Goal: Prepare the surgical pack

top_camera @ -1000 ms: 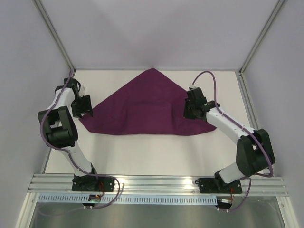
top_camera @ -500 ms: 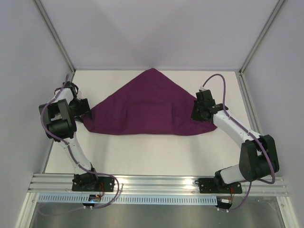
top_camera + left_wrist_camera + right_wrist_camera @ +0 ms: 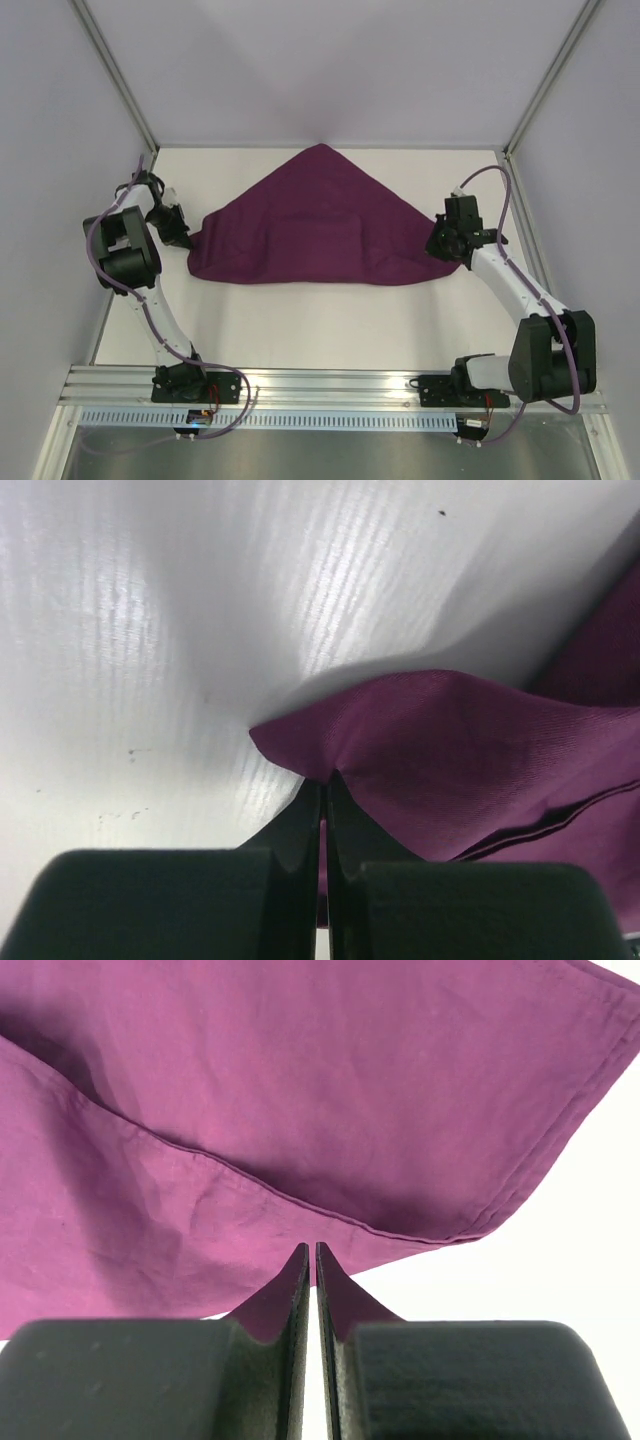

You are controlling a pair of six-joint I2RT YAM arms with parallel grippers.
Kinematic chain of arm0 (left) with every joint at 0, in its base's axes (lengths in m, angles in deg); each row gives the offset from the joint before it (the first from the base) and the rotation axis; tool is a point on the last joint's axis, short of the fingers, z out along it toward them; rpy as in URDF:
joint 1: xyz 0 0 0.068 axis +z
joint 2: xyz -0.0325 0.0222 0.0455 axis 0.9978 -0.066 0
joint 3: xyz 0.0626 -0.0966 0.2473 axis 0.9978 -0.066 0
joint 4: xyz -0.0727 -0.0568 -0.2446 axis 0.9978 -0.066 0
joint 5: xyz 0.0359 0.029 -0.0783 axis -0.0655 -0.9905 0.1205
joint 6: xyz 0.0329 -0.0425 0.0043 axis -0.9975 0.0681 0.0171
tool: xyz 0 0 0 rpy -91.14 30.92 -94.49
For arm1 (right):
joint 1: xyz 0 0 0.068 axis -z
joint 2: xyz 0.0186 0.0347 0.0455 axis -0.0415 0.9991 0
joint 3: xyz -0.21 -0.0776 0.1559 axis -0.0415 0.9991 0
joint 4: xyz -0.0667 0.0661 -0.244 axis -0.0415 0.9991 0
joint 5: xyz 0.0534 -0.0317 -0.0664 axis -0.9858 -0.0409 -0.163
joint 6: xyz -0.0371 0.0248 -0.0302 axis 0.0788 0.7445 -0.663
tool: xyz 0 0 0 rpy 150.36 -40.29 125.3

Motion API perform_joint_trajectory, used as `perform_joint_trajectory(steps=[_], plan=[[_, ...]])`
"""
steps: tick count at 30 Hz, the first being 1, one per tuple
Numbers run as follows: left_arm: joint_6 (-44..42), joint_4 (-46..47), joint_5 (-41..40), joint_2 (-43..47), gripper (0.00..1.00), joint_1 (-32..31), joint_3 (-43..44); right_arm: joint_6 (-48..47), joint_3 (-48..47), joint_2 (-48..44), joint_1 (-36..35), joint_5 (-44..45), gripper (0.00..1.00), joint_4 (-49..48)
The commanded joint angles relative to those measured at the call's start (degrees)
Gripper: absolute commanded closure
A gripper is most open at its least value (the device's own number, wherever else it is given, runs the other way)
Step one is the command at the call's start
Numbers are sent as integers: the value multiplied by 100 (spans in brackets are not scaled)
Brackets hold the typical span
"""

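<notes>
On the table (image 3: 300, 320), the fabric sheet (image 3: 310, 230) lies as a triangle with the left end effector (image 3: 325, 775) clamped on an outer corner and the right end effector shut and empty above the sheet; I judge the shallow bite could slip if I pull unevenly.

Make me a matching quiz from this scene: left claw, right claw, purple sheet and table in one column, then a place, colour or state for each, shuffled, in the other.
Column one:
1. left claw
2. right claw
3. purple fabric sheet
4. table

Column two:
A. white surface under everything
B. lying as a triangle, tip toward the far wall
C. shut and empty above the sheet's right part
D. shut on the sheet's left corner

Pairs: 1-D, 2-C, 3-B, 4-A
</notes>
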Motion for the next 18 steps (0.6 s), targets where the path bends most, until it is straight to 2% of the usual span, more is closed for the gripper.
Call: perform_joint_trajectory(steps=[1, 12, 18], plan=[[-99, 215, 526, 438, 100, -5, -201, -17, 95, -216, 246, -286, 93, -123], [-398, -65, 1045, 1713, 100, -31, -421, -26, 367, -278, 554, -435, 93, -246], [-592, -549, 1265, 2047, 100, -583, -115, -9, 517, -304, 739, -558, 94, -343]])
